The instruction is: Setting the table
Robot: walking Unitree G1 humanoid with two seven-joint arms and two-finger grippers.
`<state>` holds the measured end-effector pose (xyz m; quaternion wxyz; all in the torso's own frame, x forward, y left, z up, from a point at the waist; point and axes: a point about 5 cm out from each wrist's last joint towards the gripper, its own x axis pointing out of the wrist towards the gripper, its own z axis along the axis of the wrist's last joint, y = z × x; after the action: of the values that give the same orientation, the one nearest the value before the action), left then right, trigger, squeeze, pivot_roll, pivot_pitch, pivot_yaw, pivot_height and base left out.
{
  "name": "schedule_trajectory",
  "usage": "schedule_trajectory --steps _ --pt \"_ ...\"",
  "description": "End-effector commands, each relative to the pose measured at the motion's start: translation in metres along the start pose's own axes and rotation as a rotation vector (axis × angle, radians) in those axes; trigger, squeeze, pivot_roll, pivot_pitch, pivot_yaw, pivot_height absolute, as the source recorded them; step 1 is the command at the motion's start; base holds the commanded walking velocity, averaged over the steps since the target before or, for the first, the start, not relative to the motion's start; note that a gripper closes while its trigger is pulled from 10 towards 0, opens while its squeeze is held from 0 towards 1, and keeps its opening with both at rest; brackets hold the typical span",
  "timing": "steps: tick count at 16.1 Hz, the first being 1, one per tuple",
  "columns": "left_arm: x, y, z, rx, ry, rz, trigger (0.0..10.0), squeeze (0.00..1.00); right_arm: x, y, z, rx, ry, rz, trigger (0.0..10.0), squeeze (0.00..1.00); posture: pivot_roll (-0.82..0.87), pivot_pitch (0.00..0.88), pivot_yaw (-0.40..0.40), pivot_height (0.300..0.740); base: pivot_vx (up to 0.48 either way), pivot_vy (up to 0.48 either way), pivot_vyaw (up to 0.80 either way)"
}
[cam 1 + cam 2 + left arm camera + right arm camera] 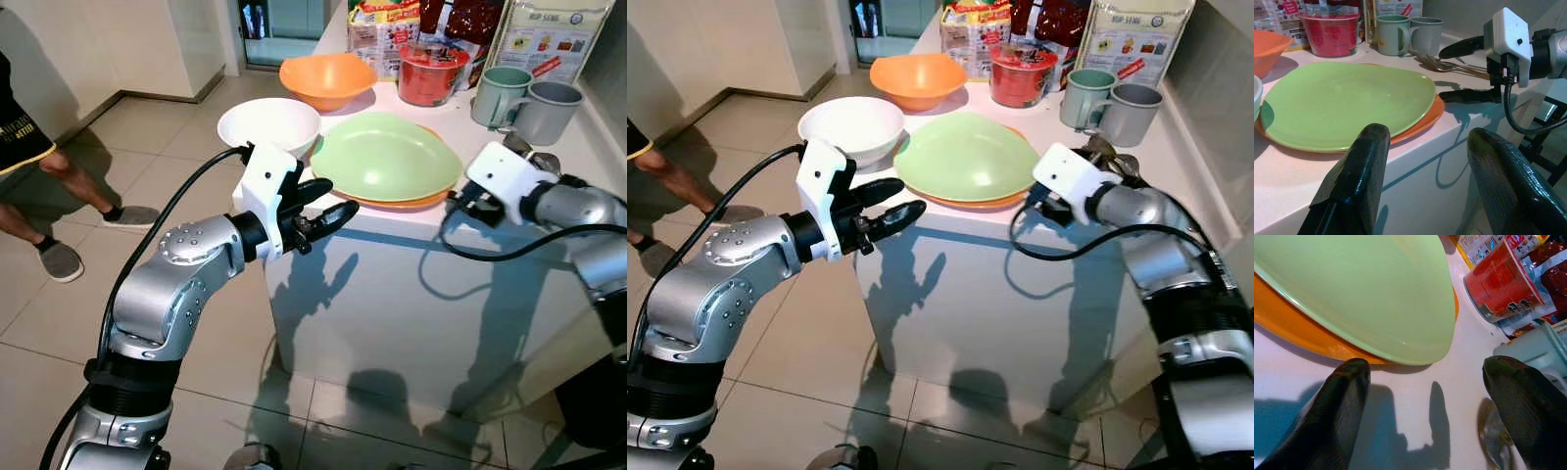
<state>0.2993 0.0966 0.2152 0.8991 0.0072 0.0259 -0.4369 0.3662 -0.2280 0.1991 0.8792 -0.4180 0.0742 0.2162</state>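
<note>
A green plate (385, 157) lies stacked on an orange plate (416, 203) at the near edge of the white counter (392, 284). My left gripper (338, 198) is open and hovers just off the counter's front left corner, level with the plates and pointing at them. My right gripper (1447, 73) is open at the plates' right rim, one finger above and one low by the counter top, touching nothing. A white bowl (266, 125) and an orange bowl (326, 78) stand behind on the left. Spoons and forks (1449, 63) lie by two mugs (519, 100).
A red tub (428, 73) and food packets (549, 34) line the back of the counter. A person's legs and shoes (59, 257) are on the tiled floor at the left. A wall runs along the counter's right side.
</note>
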Motion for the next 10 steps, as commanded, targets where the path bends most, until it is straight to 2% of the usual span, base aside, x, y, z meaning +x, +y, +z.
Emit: schedule_trajectory --steps 1,6,8,9,10 --pt "-0.001 0.001 0.006 0.012 -0.018 0.004 10.0 0.00 -0.001 -0.011 0.008 0.033 -0.037 -0.039 0.0 0.00 0.02 0.066 0.031 0.740 0.000 0.000 0.00" --pt "0.003 -0.001 0.009 0.013 -0.029 -0.003 10.0 0.00 -0.009 -0.023 0.006 0.144 -0.074 -0.090 0.0 0.00 0.01 0.063 0.037 0.740 0.000 0.000 0.00" --pt "0.005 -0.002 0.009 0.021 -0.018 -0.010 10.0 0.00 -0.011 -0.021 0.002 0.164 -0.056 -0.086 0.0 0.00 0.01 0.063 0.042 0.740 0.000 0.000 0.00" --pt "0.005 0.001 0.008 0.033 0.005 -0.003 10.0 0.00 -0.010 -0.018 0.000 0.179 -0.034 -0.083 3.5 0.00 0.01 0.064 0.049 0.740 0.000 0.000 0.00" --pt "0.005 0.003 0.007 0.039 0.016 0.001 10.0 0.00 -0.010 -0.017 -0.001 0.192 -0.026 -0.086 3.5 0.00 0.01 0.064 0.049 0.740 0.000 0.000 0.00"
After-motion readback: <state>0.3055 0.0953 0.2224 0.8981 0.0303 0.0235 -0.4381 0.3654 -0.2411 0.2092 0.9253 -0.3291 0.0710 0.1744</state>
